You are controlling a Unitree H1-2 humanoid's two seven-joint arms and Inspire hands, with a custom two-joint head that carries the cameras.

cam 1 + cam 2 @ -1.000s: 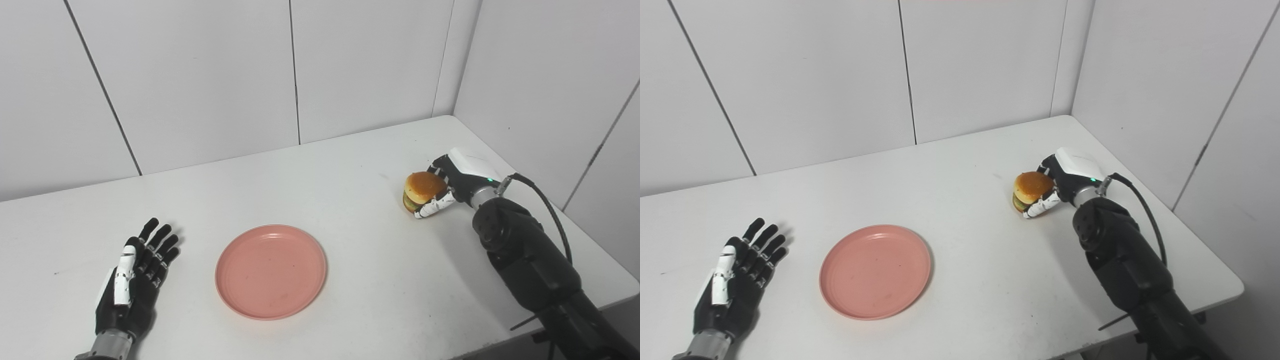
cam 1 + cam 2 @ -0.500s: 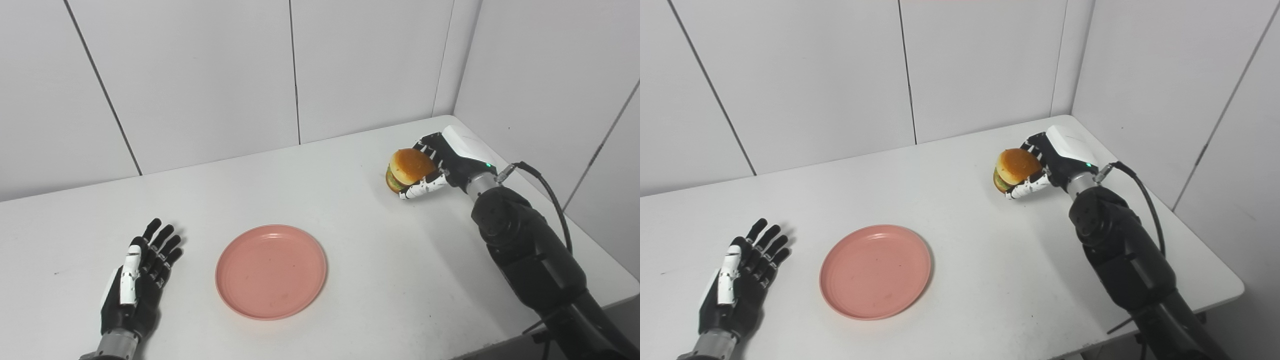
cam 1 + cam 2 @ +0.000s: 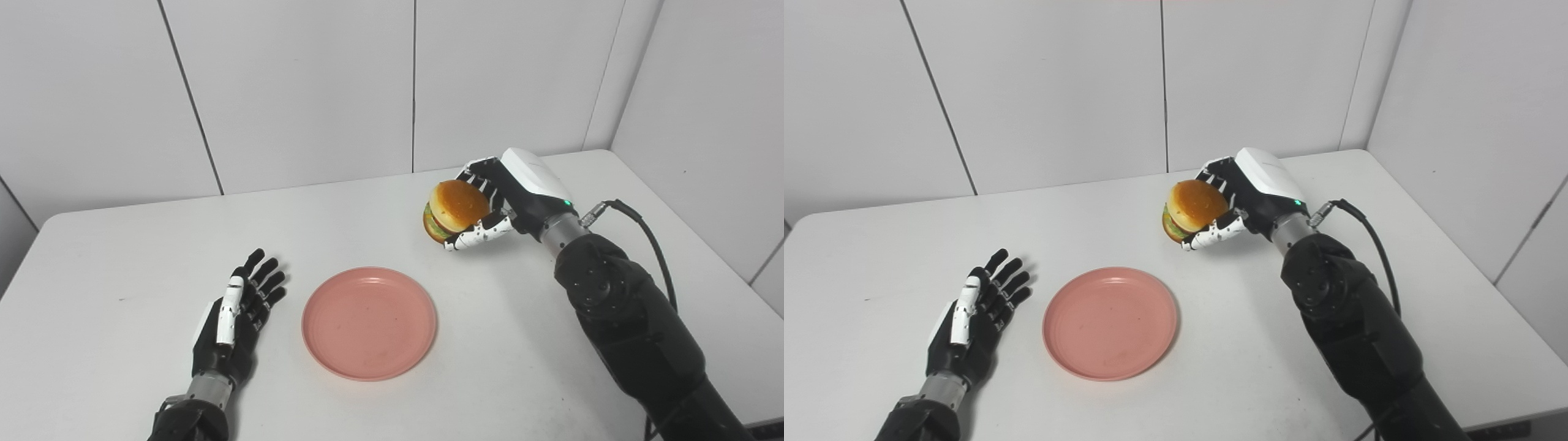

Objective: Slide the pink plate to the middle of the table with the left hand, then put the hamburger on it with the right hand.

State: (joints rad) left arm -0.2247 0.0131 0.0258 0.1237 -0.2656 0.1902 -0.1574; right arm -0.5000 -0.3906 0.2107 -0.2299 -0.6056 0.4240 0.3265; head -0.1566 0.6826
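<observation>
Left eye view: your right hand [image 3: 490, 205] holds the burger [image 3: 452, 210] clear of the table [image 3: 122, 257], fingers wrapped round its far side and the thumb [image 3: 478, 234] hooked under its near edge. The burger sits tilted in that grasp, bun top turned up and toward the right, the green layer showing beneath. The plate [image 3: 369, 322] lies flat below and to the left of this hand, well apart from it, roughly mid-table and bare inside.

Your left hand [image 3: 236, 321] rests thumb side up on the table, fingers spread and holding nothing, just left of the plate and not touching its rim.

By the look of things, the sliding step is done and the carry is under way. The burger looks light and probably a toy; whether it is soft cannot be told from here. Its stacked layers could shift if you squeeze hard, so the side-and-under hold you have seems the sensible one. The smooth bun may slip if you loosen early. Expect to level the burger before release, or it could land on edge and roll. The plate looks like light, stiff plastic that a nudge from a descending hand could push.
</observation>
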